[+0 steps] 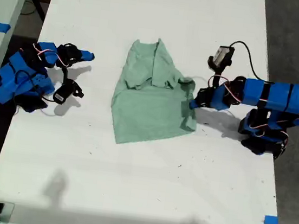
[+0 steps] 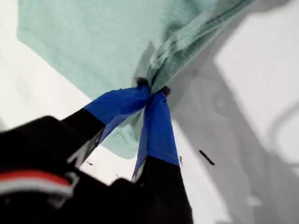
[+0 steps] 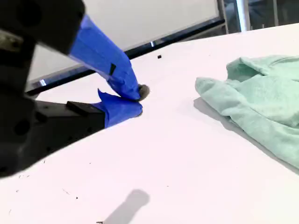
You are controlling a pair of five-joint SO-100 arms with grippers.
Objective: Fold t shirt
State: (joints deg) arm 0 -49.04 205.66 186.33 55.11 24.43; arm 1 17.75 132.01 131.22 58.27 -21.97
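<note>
A white table [image 1: 129,186] seen from above, with a pale mint-green t shirt [image 1: 151,96] lying wrinkled and partly folded near its middle. My first gripper [image 1: 192,102] reaches in from the exterior view's right, its arm stretched low and almost level over the table toward the shirt's edge on that side. In the first wrist view, my first gripper [image 2: 152,88] has its blue-taped jaws pinched together on a bunched fold of the t shirt [image 2: 103,42], and the cloth pulls up into a taut ridge from the pinch. My second gripper [image 1: 89,57] sits at the exterior view's left, its arm folded back on itself, well apart from the shirt. In the second wrist view, my second gripper [image 3: 138,100] has its jaws nearly closed, tips almost touching, with nothing between them; it hovers just above the bare table, and the t shirt [image 3: 261,107] lies some way beyond.
</note>
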